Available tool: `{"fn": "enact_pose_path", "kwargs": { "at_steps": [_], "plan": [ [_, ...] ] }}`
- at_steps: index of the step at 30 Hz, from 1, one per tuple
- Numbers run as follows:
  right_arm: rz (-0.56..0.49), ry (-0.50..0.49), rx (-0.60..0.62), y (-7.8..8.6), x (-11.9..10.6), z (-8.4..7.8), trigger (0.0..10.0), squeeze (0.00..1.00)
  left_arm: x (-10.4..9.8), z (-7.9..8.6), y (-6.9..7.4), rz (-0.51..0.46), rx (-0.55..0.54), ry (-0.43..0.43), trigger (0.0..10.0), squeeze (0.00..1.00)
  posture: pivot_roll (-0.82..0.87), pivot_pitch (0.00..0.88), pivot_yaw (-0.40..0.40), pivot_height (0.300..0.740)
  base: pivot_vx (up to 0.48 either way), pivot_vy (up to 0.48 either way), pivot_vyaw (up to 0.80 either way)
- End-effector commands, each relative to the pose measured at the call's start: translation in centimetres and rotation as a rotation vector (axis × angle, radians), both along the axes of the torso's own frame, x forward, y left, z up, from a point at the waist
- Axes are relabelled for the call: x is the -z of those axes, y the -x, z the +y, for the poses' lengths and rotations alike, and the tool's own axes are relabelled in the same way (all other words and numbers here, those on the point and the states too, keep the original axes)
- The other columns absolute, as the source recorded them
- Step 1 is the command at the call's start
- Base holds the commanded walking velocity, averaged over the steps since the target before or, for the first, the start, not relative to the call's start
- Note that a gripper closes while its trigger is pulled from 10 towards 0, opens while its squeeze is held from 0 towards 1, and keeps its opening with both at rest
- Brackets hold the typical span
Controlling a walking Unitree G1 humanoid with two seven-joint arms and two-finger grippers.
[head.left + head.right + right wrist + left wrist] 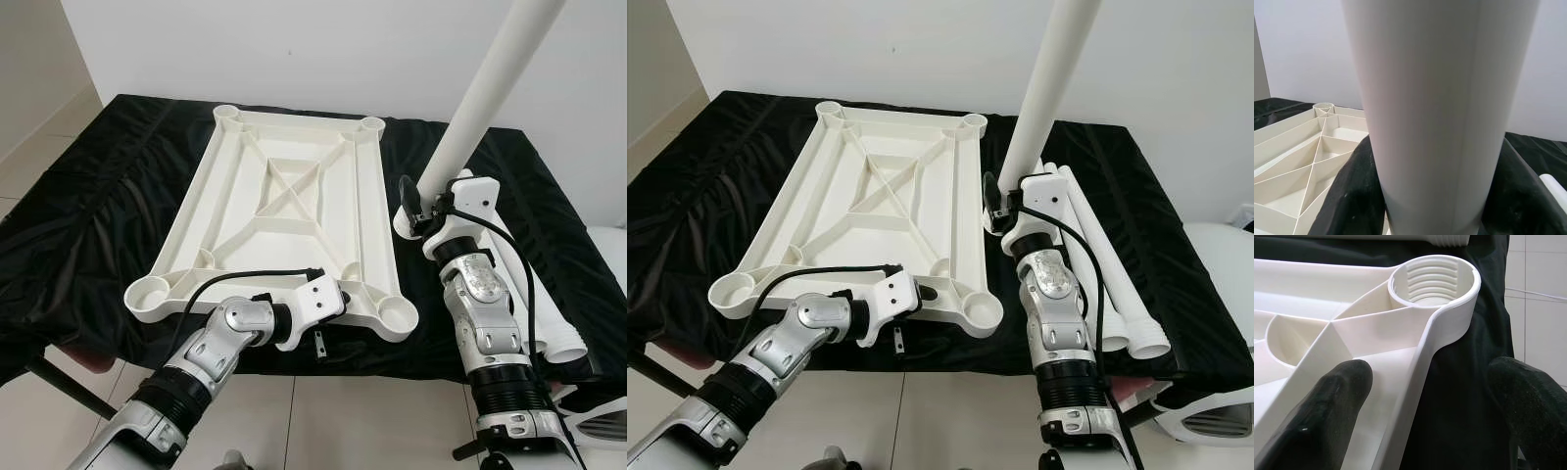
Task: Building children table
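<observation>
Left gripper (1425,416) sits at the near edge of the white tabletop (284,186), close to the corner socket (1432,281) nearest the robot's right side. Its two black fingers (1322,416) are apart: one lies over the ribbed inside of the tabletop, the other is outside the rim, above the black cloth (88,206), so the rim passes between them. Whether the fingers touch the rim cannot be told.

The tabletop lies upside down on the cloth, with its ribs and four round corner sockets facing up. The socket near the left gripper shows screw threads inside.

To the right, the right gripper (423,201) is clamped on a white leg (480,98), with one black finger on each side of the tube. The leg stands nearly upright and tilts a little to the right at its top. It is held beside the right edge of the tabletop, well apart from the near socket.

Further right, more white legs (1107,284) lie on the cloth beside the right arm, with their wide ends toward the robot.
</observation>
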State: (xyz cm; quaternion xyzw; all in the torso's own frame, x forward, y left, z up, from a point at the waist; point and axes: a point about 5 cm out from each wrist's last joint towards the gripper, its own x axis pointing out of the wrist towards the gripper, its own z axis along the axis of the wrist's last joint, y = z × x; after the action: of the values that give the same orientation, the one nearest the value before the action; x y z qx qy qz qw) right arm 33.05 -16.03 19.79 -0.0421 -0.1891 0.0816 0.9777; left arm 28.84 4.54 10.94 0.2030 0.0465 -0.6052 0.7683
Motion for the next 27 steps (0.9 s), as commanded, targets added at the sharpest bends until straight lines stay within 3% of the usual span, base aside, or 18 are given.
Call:
{"fn": "enact_pose_path", "kwargs": {
  "at_steps": [1,27],
  "plan": [
    [-0.020,0.000,0.009,0.15,-0.20,-0.08,10.0,0.00,0.95,0.33,0.64,0.061,0.084,-0.070,10.0,0.00,0.00,0.012,-0.004,0.740,0.000,0.000,0.00],
    [-0.026,-0.007,-0.003,-0.09,-0.45,0.26,10.0,0.00,1.26,0.73,0.97,0.085,0.111,-0.113,10.0,0.00,0.02,0.007,-0.014,0.740,0.000,0.000,0.00]
  ]
}}
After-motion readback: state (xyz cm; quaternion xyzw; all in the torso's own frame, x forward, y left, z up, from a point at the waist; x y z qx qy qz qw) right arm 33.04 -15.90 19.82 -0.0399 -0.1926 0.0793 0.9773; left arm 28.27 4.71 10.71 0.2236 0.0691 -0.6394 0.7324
